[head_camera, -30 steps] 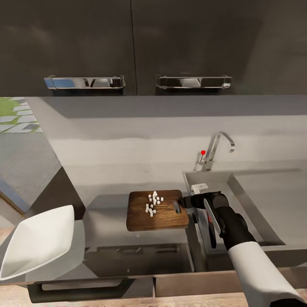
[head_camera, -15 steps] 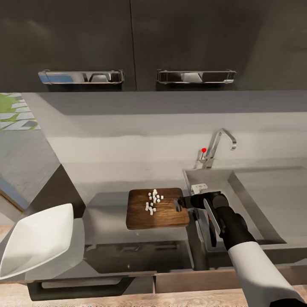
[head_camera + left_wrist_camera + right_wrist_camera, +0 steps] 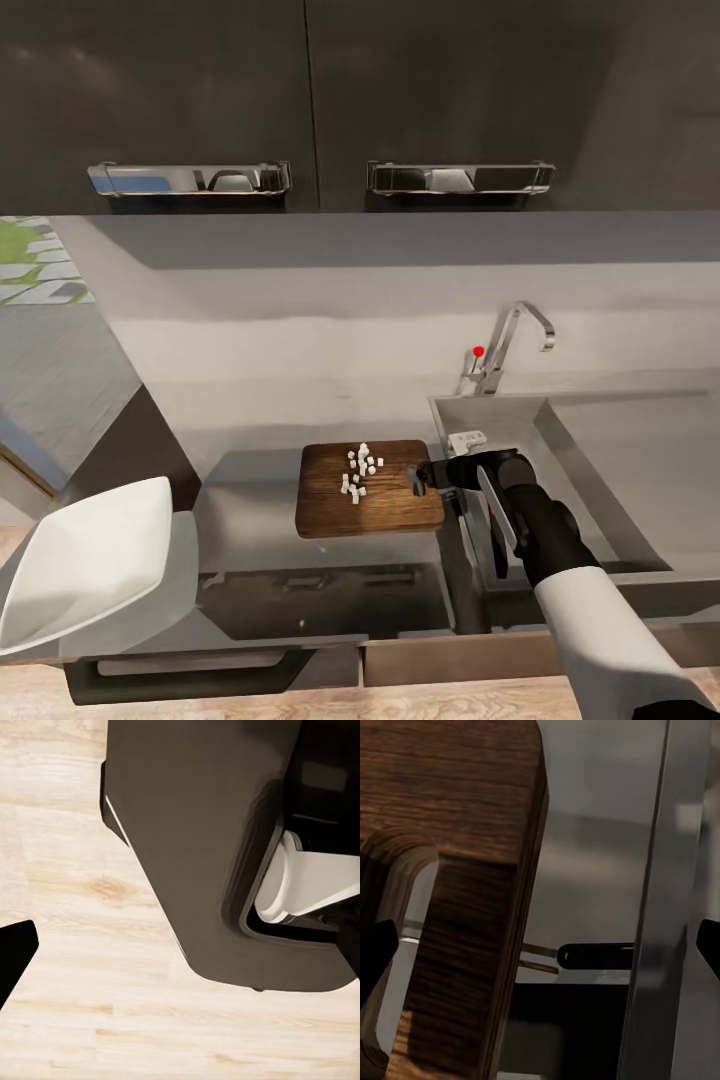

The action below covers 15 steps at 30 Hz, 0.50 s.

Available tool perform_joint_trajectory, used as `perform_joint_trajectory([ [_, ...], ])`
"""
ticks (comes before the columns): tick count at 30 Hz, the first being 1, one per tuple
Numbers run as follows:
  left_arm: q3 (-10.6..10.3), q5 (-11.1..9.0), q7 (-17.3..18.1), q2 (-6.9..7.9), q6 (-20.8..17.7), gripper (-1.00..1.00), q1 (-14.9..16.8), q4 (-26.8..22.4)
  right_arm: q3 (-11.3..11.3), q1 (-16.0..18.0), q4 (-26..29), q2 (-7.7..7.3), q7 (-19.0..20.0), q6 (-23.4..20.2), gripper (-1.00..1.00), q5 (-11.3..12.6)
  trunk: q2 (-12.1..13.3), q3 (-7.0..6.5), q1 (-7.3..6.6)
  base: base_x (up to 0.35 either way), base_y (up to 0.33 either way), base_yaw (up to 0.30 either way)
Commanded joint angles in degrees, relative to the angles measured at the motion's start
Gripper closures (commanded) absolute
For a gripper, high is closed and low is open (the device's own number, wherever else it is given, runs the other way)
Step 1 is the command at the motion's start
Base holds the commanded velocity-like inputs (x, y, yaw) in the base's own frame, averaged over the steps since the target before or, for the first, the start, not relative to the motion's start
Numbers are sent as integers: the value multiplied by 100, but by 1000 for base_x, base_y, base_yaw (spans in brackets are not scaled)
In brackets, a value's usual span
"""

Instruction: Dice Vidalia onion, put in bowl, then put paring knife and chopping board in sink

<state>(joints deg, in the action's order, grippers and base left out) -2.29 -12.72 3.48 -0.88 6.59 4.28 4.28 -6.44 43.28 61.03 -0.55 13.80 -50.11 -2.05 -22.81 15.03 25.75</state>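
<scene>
The dark brown chopping board (image 3: 385, 505) lies on the grey countertop (image 3: 250, 510) just left of the sink (image 3: 600, 440). Several white bits of diced onion (image 3: 360, 473) sit on the board's middle. My right gripper (image 3: 420, 481) is open at the board's right edge, and in the right wrist view the board's thick end (image 3: 465, 945) stands between its fingertips (image 3: 375, 952). The white bowl (image 3: 85, 560) sits at the counter's near left. A slim dark shape that looks like the paring knife (image 3: 497, 560) lies in the sink under my forearm. My left gripper (image 3: 180, 952) is open above the wooden floor.
The chrome tap (image 3: 505, 350) with its red dot rises behind the sink. Dark wall cabinets with chrome handles (image 3: 455, 178) hang overhead. The counter's metallic front edge (image 3: 250, 645) runs below the board. My own dark base (image 3: 202, 847) stands under the left wrist camera.
The head camera has tilted slightly, shifting the whole picture. The right arm, the board and the onion bits keep their places.
</scene>
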Motion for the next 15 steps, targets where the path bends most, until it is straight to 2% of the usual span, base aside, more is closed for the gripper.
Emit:
perform_joint_trajectory([
  [1, -27, -58, 30, -1, 44, -100, 9, 29, -12, 5, 6, -3, 21, -24, -100, -24, -11, 10, 3, 0, 0, 0],
  [15, -26, -56, 30, 0, 44, -100, 9, 29, -14, 5, -292, 20, 35, -15, -100, -24, -11, 10, 3, 0, 0, 0],
])
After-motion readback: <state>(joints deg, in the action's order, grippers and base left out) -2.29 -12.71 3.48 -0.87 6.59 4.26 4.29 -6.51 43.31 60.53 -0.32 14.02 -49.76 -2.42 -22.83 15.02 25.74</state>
